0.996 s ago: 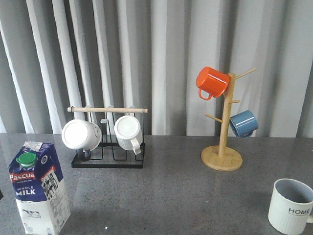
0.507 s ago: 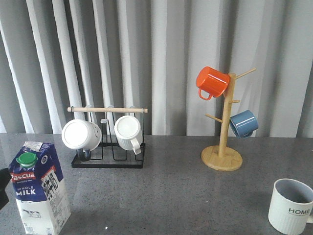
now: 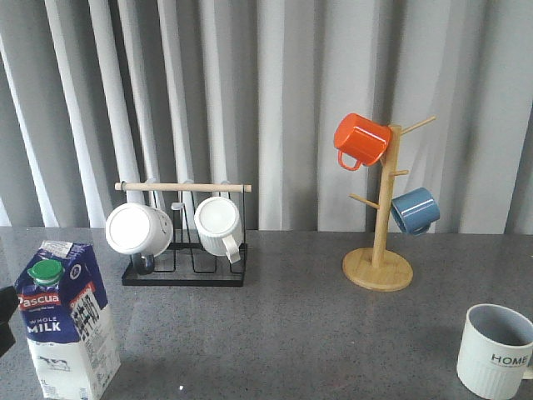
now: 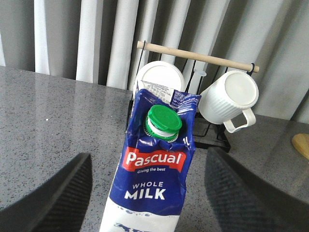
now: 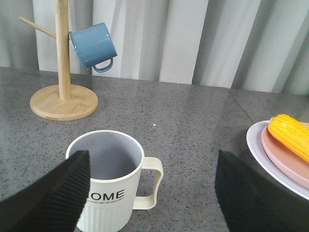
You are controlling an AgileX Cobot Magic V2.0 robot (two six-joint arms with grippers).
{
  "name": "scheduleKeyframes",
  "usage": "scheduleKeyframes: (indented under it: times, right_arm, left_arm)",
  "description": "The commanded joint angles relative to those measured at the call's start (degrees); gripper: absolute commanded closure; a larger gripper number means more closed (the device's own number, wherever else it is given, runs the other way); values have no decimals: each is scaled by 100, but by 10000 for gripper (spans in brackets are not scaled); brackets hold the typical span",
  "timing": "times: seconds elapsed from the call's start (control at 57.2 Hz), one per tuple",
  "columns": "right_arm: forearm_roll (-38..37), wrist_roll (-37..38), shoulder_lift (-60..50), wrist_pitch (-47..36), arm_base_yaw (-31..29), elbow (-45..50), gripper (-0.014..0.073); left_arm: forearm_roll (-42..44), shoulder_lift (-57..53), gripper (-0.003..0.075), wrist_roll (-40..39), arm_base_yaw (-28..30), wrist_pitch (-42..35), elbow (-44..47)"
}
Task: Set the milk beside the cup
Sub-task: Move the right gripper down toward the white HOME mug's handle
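Task barely begun: milk upright at worktop's left front, well apart from cup at right front; left claw spread, straddling carton, not yet pinching.

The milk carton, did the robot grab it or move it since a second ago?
Not yet. The milk carton stands in the same spot, upright. What changed is at the front view's left edge: a dark bit of the left gripper has crept in beside the carton. Its fingers sit open either side, not touching. The HOME cup, the white mugs on the black rack and the mug tree stayed put.
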Motion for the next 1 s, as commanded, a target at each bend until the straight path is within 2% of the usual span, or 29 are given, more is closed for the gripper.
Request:
scheduleKeyframes:
  times: [0.0, 0.14, 0.227, 0.507, 0.786, 0.856, 0.978]
  right_arm:
    - [195, -45, -33, -361, -9, -188, 58]
    - [283, 144, -33, -955, -140, 143, 58]
    - [-37, 550, -33, -1291, -129, 447, 58]
    - [-1870, 2010, 41, -1409, -164, 676, 78]
    - [-3970, 4252, 664, -1409, -1069, 676, 114]
    - [-4351, 4488, 841, -1503, -1092, 676, 114]
    - [-4447, 4450, 1116, -1812, -1097, 676, 114]
  left_arm:
    - [8, -48, 231, 13, -37, -422, -204]
    - [8, -48, 231, 13, -37, -423, -204]
    - [8, -48, 231, 13, -37, -430, -204]
    - [8, -48, 231, 13, -37, -436, -204]
    - [8, -48, 231, 13, -37, -436, -204]
    - [8, -48, 231, 13, -37, -436, -204]
    - [8, -48, 231, 13, -37, -436, -204]
